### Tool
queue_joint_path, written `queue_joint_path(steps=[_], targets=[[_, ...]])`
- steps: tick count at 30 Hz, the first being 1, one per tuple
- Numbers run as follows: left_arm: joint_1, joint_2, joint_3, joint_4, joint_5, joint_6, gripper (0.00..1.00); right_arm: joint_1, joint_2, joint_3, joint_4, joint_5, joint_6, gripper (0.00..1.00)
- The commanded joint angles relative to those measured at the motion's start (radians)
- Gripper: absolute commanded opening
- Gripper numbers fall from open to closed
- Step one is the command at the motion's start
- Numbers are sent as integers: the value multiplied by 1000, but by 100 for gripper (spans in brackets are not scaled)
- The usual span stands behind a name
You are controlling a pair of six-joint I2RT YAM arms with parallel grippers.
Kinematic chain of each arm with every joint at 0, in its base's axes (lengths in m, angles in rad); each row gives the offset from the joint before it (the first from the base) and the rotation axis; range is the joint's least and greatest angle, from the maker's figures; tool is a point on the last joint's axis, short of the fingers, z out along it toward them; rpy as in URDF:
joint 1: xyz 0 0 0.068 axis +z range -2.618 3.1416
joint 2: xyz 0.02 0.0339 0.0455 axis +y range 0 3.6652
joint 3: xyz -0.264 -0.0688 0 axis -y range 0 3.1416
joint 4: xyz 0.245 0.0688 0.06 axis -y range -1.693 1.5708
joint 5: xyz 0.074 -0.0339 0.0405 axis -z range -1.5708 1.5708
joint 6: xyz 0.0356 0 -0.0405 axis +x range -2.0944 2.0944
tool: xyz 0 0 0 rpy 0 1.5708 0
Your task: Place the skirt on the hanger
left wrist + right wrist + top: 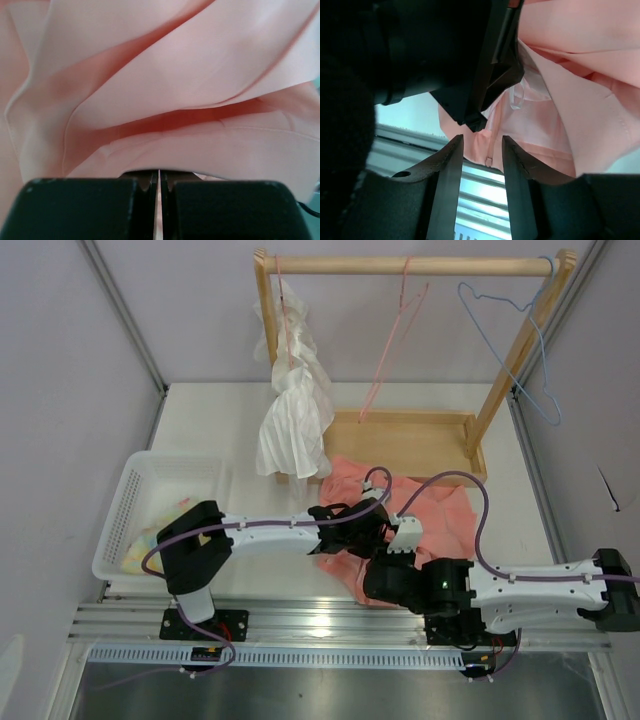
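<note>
Task hardly begun, by my reading: nothing is on the hanger yet.

- Table [230,420]: pale, matt.
- Wooden rack [340,265] at the table's far edge: round rod, flat tray base.
- Skirt [445,505]: rumpled heap mid-table toward the near edge, far side lapping the rack base. Salmon-pink, thin and smooth, in soft broad folds.
- Hanger [386,350]: thin pink wire with a long neck. Hangs bare from the rod, well apart from the skirt.
- Left gripper [159,176]: pinched shut on a skirt fold.
- Right gripper [481,144]: jaws partly apart, hem just beyond, holding nothing.

Left to do, I judge: bring the hanger and skirt together, then fasten.
</note>
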Motion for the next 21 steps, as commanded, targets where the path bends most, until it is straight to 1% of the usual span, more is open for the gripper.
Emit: queue_joint_path(steps=[1, 4, 7, 8, 9, 10, 13, 15, 17, 18, 20, 21], targets=[[7, -1, 62, 25, 18, 21, 0, -30, 16, -103, 233, -58, 4, 41], [11, -6, 59, 23, 21, 23, 0, -63, 59, -168, 332, -75, -28, 38], [12, -2, 61, 18, 21, 23, 0, -67, 94, -169, 361, -70, -28, 39], [12, -2, 61, 20, 25, 23, 0, -61, 111, -166, 360, -63, -9, 33], [17, -1, 59, 21, 30, 20, 0, -42, 113, -159, 346, -40, 19, 33], [18, -1, 61, 21, 33, 18, 0, 13, 115, -156, 331, 11, 46, 33], [26, 4, 59, 35, 53, 18, 0, 61, 128, -169, 289, 54, 140, 31], [40, 10, 58, 44, 100, 10, 0, 98, 130, -182, 271, 85, 198, 29], [43, 17, 62, 40, 113, 10, 0, 167, 124, -194, 217, 155, 264, 29], [46, 17, 67, 34, 113, 12, 0, 181, 119, -203, 206, 184, 312, 29], [52, 21, 65, 31, 117, 7, 0, 192, 118, -212, 214, 195, 318, 31], [66, 25, 64, 34, 157, 3, 0, 199, 119, -217, 209, 213, 343, 31]])
